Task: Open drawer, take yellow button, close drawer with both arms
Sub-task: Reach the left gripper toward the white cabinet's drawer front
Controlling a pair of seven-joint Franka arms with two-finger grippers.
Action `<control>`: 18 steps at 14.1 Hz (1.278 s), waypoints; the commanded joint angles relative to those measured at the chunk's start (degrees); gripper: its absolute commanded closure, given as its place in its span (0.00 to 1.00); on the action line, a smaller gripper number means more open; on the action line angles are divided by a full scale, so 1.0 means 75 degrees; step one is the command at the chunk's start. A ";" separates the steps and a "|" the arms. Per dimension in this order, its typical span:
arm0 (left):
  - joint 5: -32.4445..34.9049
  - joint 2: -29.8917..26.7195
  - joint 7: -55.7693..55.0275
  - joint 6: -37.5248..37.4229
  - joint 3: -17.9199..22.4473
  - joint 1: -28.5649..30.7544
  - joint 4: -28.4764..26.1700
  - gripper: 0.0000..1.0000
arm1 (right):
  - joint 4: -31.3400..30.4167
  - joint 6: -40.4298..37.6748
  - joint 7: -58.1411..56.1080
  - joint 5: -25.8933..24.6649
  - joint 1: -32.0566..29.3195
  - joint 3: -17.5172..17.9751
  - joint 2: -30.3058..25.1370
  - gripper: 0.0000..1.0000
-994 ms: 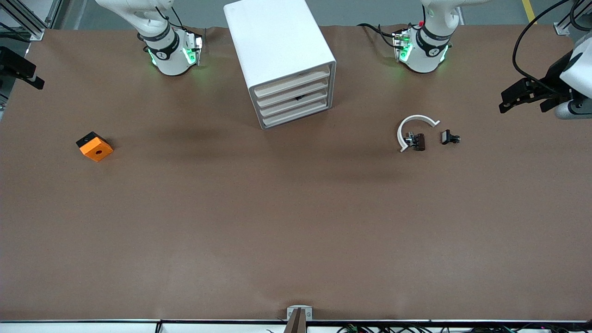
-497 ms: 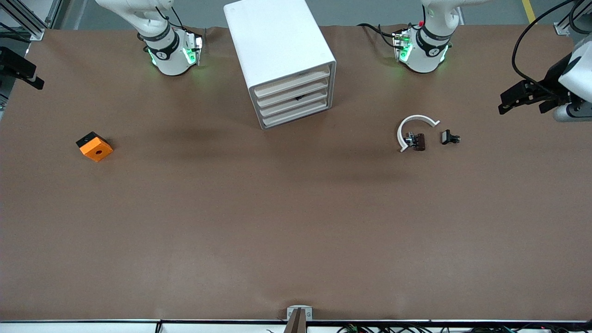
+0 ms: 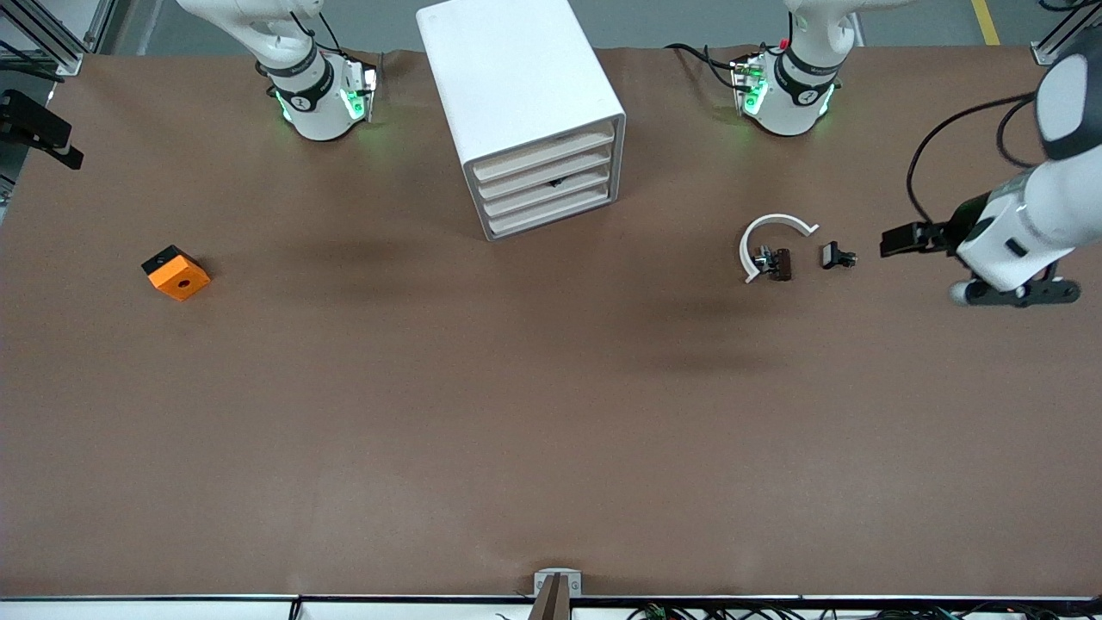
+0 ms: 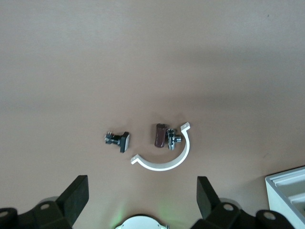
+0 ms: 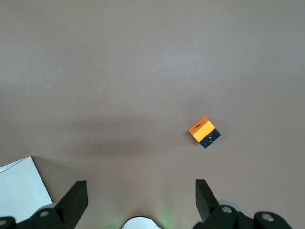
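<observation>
The white cabinet [image 3: 525,103] stands between the two arm bases, with its four drawers facing the front camera. The top drawer [image 3: 544,140] is shut. The button is hidden. My left gripper [image 3: 895,243] hangs open and empty in the air at the left arm's end of the table, beside the small black clip pieces [image 3: 838,256]. In the left wrist view the gripper [image 4: 141,180] has its jaws wide apart above the table, with the clip pieces just ahead. My right gripper [image 3: 39,133] is at the right arm's end of the table. It is open and empty in the right wrist view [image 5: 140,183].
An orange square block with a hole [image 3: 176,273] lies toward the right arm's end; it also shows in the right wrist view [image 5: 204,132]. A white curved piece [image 3: 775,226] and a brown part [image 3: 781,263] lie by the clips. A cabinet corner [image 4: 288,188] shows in the left wrist view.
The left arm has swung down and in toward the clip pieces, its gripper now lower over the table. The right arm has barely moved. The drawers stay shut.
</observation>
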 commanded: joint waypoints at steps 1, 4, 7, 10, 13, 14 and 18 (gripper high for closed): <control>0.0154 0.0506 -0.0136 0.0246 -0.0026 -0.0185 0.0062 0.00 | -0.0164 0.0012 -0.0039 0.0303 -0.0043 -0.0066 -0.0168 0.00; 0.0154 0.1220 -0.0778 0.0573 -0.0038 -0.0477 0.0062 0.00 | -0.0164 0.0024 -0.0050 0.0305 -0.0031 -0.0067 -0.0168 0.00; 0.0178 0.2006 -0.1831 0.1019 -0.0015 -0.1062 0.0062 0.00 | -0.0129 0.0001 -0.0050 0.0293 -0.0043 -0.0078 -0.0157 0.00; 0.0388 0.2429 -0.3261 0.1184 -0.0026 -0.1648 0.0121 0.00 | 0.0105 -0.0152 0.0055 0.0282 -0.0043 -0.0078 -0.0075 0.00; 0.0167 0.2710 -0.4526 0.1056 -0.0050 -0.2035 0.0330 0.00 | 0.0106 -0.0210 0.0067 0.0375 -0.0218 -0.0078 0.0007 0.00; -0.0252 0.2792 -0.5250 0.0904 -0.0050 -0.2176 0.0413 0.00 | 0.0117 -0.0211 0.0055 0.0375 -0.0207 -0.0078 0.0112 0.00; -0.2256 0.2968 -0.7679 0.0540 -0.0038 -0.2587 0.0553 0.00 | 0.0128 -0.0106 -0.0027 0.0387 -0.0125 -0.0043 0.1081 0.00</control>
